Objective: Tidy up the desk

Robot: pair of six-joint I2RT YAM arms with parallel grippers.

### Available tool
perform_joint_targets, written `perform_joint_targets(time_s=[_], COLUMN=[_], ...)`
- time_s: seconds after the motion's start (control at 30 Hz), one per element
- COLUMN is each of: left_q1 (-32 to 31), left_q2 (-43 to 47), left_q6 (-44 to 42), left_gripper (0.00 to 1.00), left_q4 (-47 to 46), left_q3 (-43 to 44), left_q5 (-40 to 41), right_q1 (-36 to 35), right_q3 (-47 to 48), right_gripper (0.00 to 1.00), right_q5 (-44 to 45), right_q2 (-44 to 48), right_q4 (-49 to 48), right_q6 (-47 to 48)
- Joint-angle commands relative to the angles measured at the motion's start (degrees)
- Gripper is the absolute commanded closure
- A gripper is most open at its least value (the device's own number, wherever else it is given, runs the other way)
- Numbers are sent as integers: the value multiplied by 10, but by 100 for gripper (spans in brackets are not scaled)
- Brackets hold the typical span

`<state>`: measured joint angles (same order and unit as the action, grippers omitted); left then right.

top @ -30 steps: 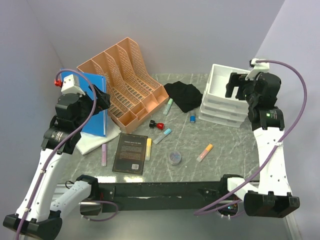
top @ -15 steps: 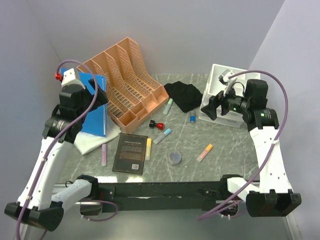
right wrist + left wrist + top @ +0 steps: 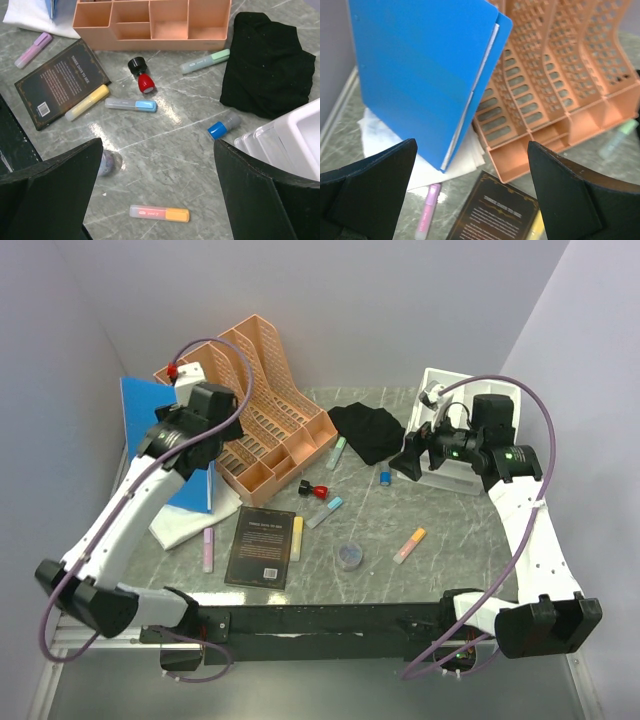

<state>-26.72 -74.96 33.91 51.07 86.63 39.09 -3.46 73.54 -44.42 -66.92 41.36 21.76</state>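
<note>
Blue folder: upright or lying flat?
Upright. The blue folder stands on its edge on white paper, beside the orange file rack.

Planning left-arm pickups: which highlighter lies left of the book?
The pink highlighter, beside the white paper; the other four lie at or beyond the black book's right edge.

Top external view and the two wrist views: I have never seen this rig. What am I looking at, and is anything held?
Two robot arms are bolted at the near edge of the desk. The top view looks down from above and behind them; each wrist view looks out between that arm's own two black fingers. The left gripper faces a blue folder standing beside a peach file rack; the right gripper looks down on scattered highlighters, a red stamp, a black book, a black cloth and white drawers. Both grippers are open and hold nothing.
</note>
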Motion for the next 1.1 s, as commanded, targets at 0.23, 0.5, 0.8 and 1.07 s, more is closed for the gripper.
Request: perform_joint_targets(time_s=[0.23, 0.5, 0.8, 1.07], left_q1=[3, 33, 48, 59], left_q2=[-126, -180, -175, -183], left_q6=[24, -9, -49, -75], left_gripper=[1, 3, 16, 37], left_q4=[36, -29, -76, -105], left_q3=[72, 72, 11, -3], left_q5=[136, 93, 104, 111], right_q1=[-15, -17, -17, -19], right_q3=[-11, -26, -35, -20], right_gripper=[0, 0, 0, 0], right_q5=[-9, -10, -15, -23], right_q2=[2, 12, 13, 7], right_q4=[-29, -37, -44, -34], right_q6=[-12, -11, -14, -10])
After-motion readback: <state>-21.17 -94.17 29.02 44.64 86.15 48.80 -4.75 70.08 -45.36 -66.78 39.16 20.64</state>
